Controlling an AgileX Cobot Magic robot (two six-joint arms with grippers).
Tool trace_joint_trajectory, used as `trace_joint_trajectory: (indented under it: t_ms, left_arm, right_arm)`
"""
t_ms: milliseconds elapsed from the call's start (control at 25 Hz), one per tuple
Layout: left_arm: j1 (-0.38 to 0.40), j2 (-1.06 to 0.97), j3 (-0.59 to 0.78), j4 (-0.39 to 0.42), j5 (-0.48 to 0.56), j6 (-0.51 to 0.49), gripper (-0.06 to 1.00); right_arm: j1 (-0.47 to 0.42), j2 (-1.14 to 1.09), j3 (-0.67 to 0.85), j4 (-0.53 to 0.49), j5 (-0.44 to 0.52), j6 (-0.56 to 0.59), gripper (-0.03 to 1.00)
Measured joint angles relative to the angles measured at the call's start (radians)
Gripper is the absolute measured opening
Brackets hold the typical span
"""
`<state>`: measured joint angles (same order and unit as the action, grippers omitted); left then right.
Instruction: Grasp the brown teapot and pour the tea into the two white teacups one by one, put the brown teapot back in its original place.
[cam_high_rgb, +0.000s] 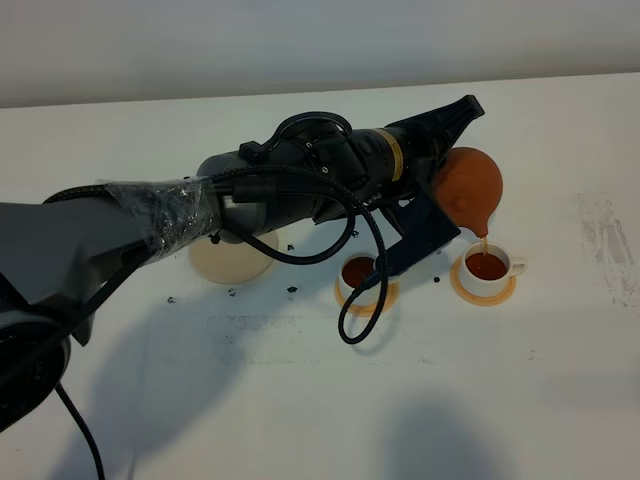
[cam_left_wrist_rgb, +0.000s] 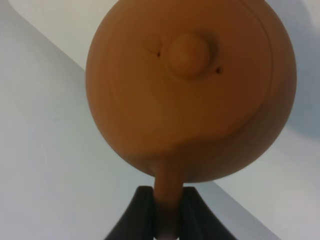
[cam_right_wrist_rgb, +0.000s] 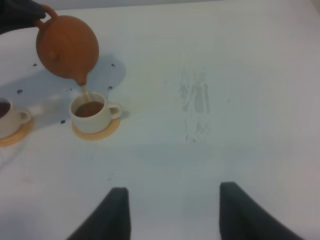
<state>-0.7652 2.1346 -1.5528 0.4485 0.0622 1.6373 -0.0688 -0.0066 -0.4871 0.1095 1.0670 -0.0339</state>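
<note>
Brown teapot (cam_high_rgb: 470, 185): in the air over the tabletop (cam_high_rgb: 300, 400), short of its far edge and toward its right side. It is tipped spout-down so that tea runs out.
Lid knob (cam_left_wrist_rgb: 189, 54): faces the left wrist camera. The lid sits in place despite the tilt.
Left pincer (cam_left_wrist_rgb: 167, 210): clamped narrow on the teapot's loop handle, which lets the wrist roll the pot for pouring.
Stream of tea (cam_high_rgb: 483, 243): thin, falling from the spout into the cup below.
Right-hand white teacup (cam_high_rgb: 487, 268): directly under the spout, on an orange coaster (cam_high_rgb: 483, 292), handle toward the tabletop's right side. It looks nearly full.
Second white teacup (cam_high_rgb: 360, 272): beside it toward the left, on its own coaster, with dark tea already in it and partly behind the arm's cable.
Cream saucer (cam_high_rgb: 225, 262): further left, bare and half under the arm. I judge it is kept free for the pot's return.
Right pincer (cam_right_wrist_rgb: 173, 190): fingers wide apart, holding nothing, well apart from the cups.
Step, as I judge it: pour 2 of 2.
Writing: none readable.
</note>
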Motion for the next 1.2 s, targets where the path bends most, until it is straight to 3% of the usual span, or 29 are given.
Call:
trace_joint_trajectory:
  t_ms: [1200]
  left_arm:
    - [-0.016, 0.0, 0.0, 0.08, -0.023, 0.0, 0.11]
  right_arm:
    - [0.0, 0.0, 0.0, 0.0, 0.0, 0.0, 0.42]
